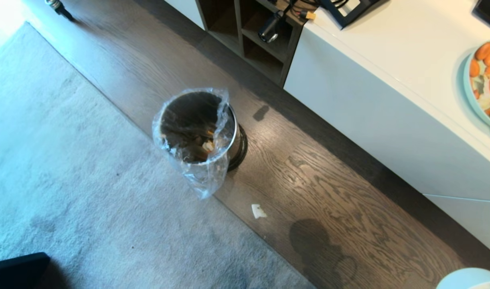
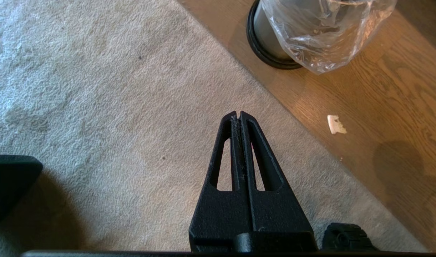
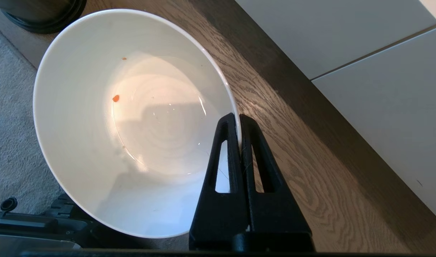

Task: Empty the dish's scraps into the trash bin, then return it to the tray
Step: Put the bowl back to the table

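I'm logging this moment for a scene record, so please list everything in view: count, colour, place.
dish: one, white, pinched at its rim by the right gripper above the wood floor; only a few orange specks inside.
trash bin: one, dark grey with a clear bag liner, on the wood floor at the carpet edge; scraps lie inside.
white fragment: one, on the wood floor near the bin.
plate: one, pale blue-green, on the white counter, holding orange carrot slices.
counter: one, white, along the floor's far side.
carpet: one, grey, beside the wood floor.
left gripper: one, black, shut and empty, over the carpet.
right gripper: one, black, shut on the dish's rim.
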